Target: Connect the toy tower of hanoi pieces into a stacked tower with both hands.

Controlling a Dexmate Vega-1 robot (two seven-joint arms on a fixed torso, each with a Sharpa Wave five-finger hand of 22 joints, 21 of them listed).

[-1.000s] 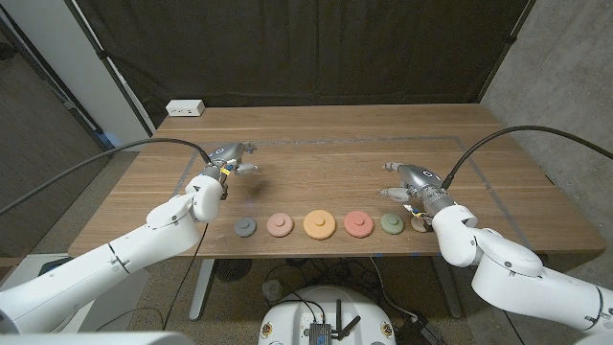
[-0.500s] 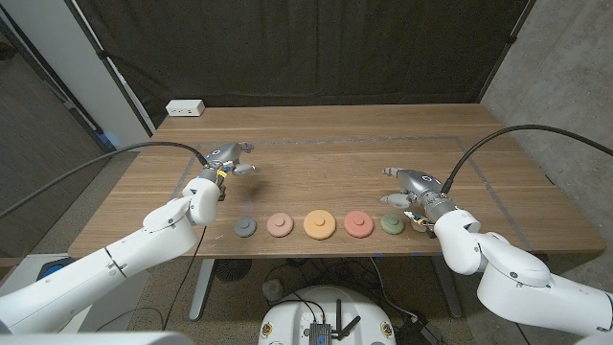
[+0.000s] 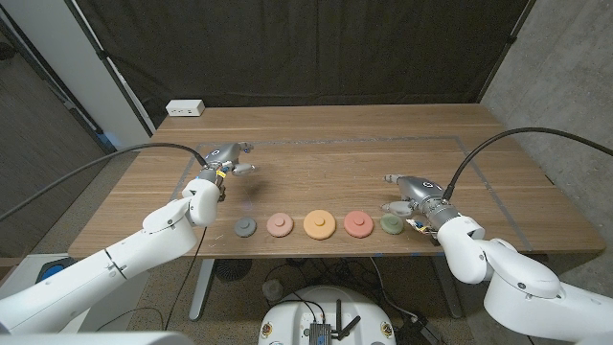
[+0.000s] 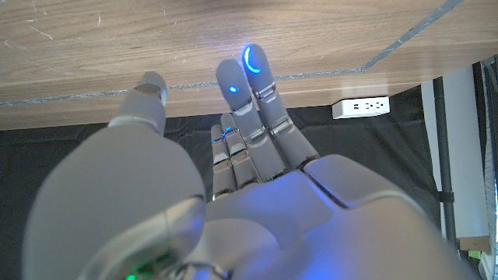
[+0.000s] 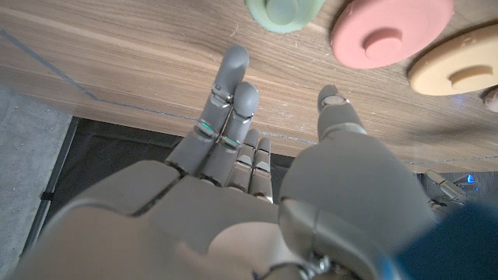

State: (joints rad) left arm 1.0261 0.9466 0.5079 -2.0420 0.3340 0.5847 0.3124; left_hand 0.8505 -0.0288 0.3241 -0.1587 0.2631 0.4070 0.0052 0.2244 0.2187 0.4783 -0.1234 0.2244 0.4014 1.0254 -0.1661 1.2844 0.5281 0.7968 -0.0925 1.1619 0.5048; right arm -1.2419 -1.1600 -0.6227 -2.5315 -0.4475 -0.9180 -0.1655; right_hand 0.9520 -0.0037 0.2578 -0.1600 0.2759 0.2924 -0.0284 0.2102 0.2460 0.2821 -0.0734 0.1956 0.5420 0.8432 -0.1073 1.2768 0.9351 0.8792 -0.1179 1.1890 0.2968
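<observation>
I am seeing my right hand (image 3: pixel 406 193) hanging empty at the lower right of the head view, fingers (image 5: pixel 232 85) stretched out and apart from the thumb, gripping nothing. It is sitting just beside the green disc (image 3: pixel 391 224), which is lying immediately left of and below it; I cannot tell whether a fingertip is touching the disc. In the right wrist view the green disc (image 5: pixel 284 13), the red disc (image 5: pixel 389 31) and the yellow disc (image 5: pixel 459 68) are lying beyond the fingertips.

My left hand (image 3: pixel 228 158) is hovering left of centre in the head view, fingers (image 4: pixel 253 85) extended together and holding nothing, well apart from the row.

The pieces are lying unstacked in a row across the lower middle of the head view: a grey disc (image 3: pixel 245 227), a salmon disc (image 3: pixel 280 224), the yellow disc (image 3: pixel 319 224), the red disc (image 3: pixel 357 223), then the green one.

They are resting on a wooden table (image 3: pixel 326 144). A white power strip (image 3: pixel 185 108) is sitting at its upper left corner, with a black curtain (image 3: pixel 306 48) hanging behind.
</observation>
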